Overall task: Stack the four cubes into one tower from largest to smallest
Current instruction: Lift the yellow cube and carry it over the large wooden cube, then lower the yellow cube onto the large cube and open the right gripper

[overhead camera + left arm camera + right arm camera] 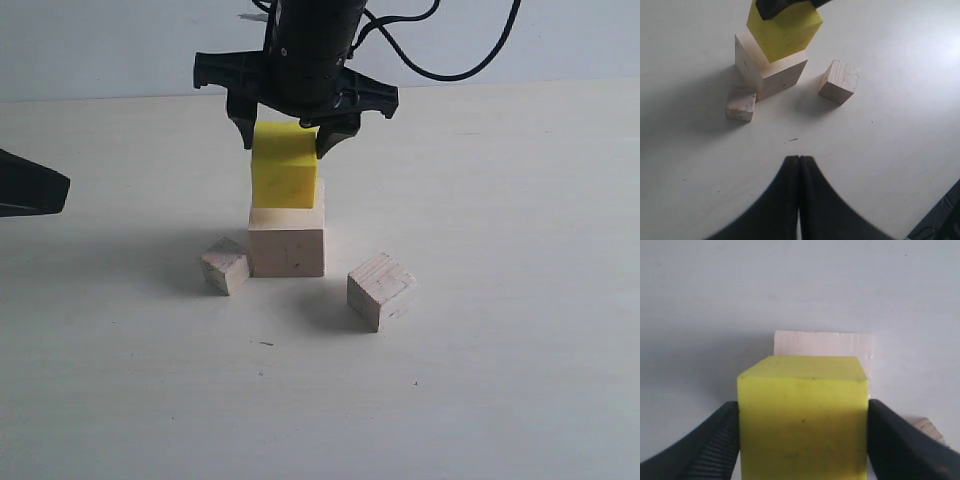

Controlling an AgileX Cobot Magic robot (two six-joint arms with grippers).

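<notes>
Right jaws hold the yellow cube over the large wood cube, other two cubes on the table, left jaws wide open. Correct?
No: the left gripper has its jaws shut, as the left wrist view shows. The rest stands: the right gripper holds the yellow cube over the large wood cube.

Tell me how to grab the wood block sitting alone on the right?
Come straight down from above and pinch two opposite flat sides of the wood block. It sits turned at an angle, so twist the grip to match. Nothing touches it, so there's room.
</notes>
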